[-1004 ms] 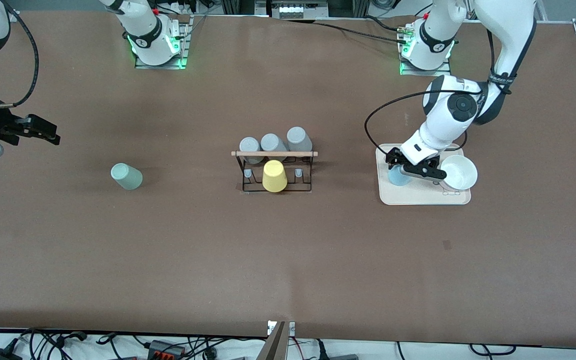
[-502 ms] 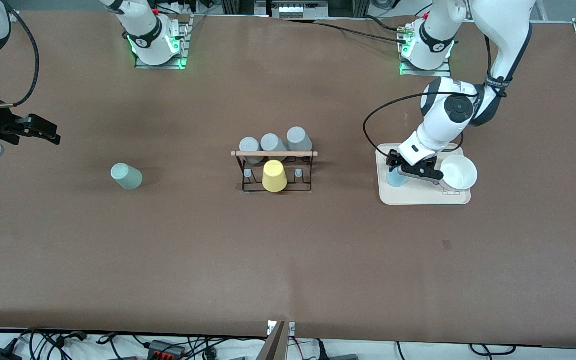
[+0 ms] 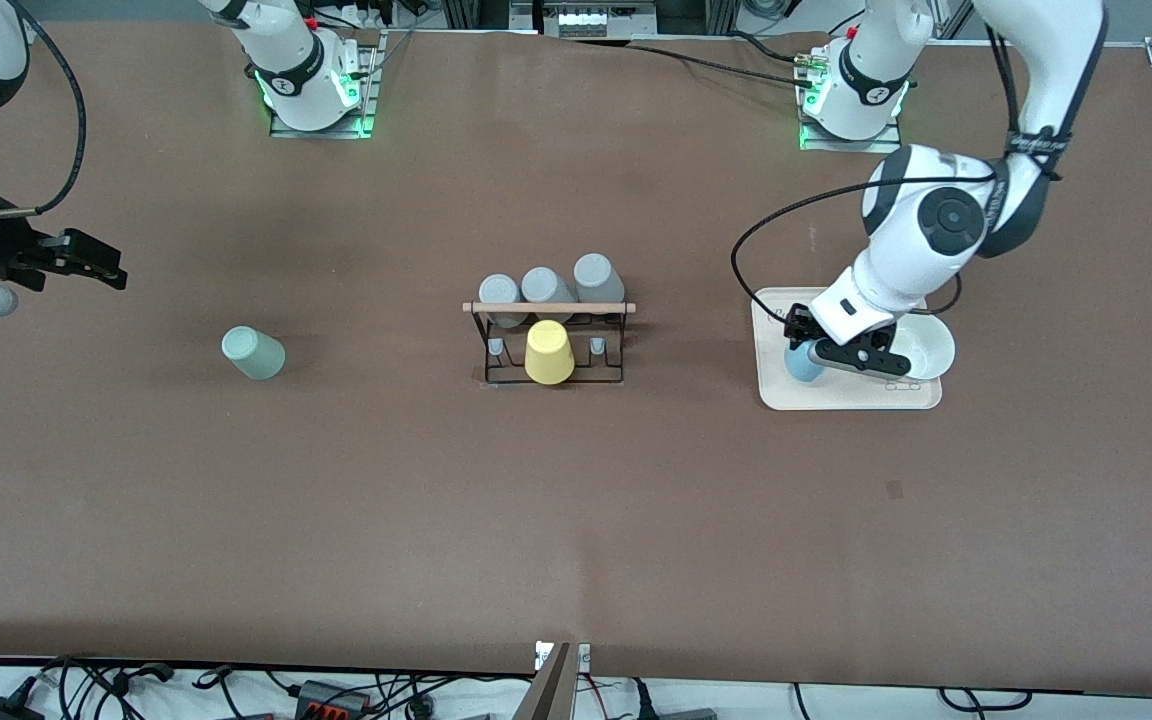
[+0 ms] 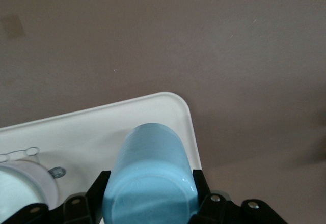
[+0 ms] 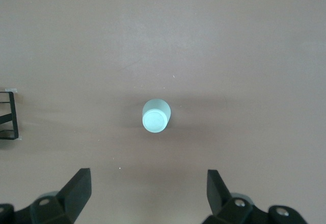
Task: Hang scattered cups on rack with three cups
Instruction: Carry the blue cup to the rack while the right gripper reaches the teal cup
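A: Start big. The rack (image 3: 548, 343) sits mid-table as before, three grey cups (image 3: 546, 288) on its side toward the arms' bases, a yellow cup (image 3: 548, 352) on its camera side.

B: Nothing there has budged. And the tray (image 3: 841, 396)?

A: Off toward the left arm's end from the rack, white bowl (image 3: 926, 346) on it. This is where things changed: a second ago the left gripper (image 3: 808, 352) stood spread around the blue cup (image 3: 802, 364); now it's clamped on it, both fingers (image 4: 97, 193) pressed to its sides, over the tray's corner. The elbow has swung up too.

B: The right arm?

A: Waiting. The right gripper (image 3: 96, 265) hangs spread wide, above the table toward its own end from the rack, barely shifted.

B: The green cup (image 3: 253, 353)?

A: Unmoved, on the table between that gripper and the rack.
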You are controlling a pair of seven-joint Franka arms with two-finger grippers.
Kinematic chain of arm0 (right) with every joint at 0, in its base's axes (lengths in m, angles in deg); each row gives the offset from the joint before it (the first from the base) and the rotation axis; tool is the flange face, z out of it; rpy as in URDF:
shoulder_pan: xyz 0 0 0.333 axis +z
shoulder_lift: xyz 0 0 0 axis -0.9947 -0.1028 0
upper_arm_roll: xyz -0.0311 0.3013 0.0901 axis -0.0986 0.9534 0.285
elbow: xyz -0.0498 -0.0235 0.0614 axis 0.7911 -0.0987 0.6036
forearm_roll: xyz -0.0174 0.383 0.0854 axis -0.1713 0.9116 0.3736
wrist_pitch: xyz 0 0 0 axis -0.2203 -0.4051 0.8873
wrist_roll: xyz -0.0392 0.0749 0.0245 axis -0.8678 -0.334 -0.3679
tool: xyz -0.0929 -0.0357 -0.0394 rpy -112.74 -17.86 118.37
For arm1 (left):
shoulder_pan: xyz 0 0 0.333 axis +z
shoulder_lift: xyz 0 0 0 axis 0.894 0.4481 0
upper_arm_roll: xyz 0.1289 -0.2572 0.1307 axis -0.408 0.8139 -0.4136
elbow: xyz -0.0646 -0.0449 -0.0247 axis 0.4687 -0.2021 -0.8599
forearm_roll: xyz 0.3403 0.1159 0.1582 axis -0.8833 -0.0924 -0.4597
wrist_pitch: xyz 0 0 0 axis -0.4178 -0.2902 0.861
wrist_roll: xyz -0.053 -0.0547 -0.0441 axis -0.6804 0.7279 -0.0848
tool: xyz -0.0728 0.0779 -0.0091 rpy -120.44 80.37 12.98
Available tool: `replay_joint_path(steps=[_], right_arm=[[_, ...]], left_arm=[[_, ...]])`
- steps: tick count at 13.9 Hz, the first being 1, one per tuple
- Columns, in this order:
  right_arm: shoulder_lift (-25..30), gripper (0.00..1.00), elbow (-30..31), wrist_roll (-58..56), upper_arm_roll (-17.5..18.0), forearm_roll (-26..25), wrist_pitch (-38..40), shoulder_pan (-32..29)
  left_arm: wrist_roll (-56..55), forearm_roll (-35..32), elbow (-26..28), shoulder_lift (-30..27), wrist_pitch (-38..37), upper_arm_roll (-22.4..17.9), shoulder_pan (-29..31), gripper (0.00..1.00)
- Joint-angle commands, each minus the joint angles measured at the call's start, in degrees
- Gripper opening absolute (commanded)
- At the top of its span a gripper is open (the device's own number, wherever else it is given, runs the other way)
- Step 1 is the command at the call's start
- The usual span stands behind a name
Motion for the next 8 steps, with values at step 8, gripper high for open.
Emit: replay_joint_path(steps=[8], right_arm=[[-0.4, 1.0, 1.1, 0.4, 0.0, 0.4, 0.0, 0.1]], left_arm=[[-31.9, -0.9, -34.2, 15.0, -13.8, 0.4, -20.2, 0.27]])
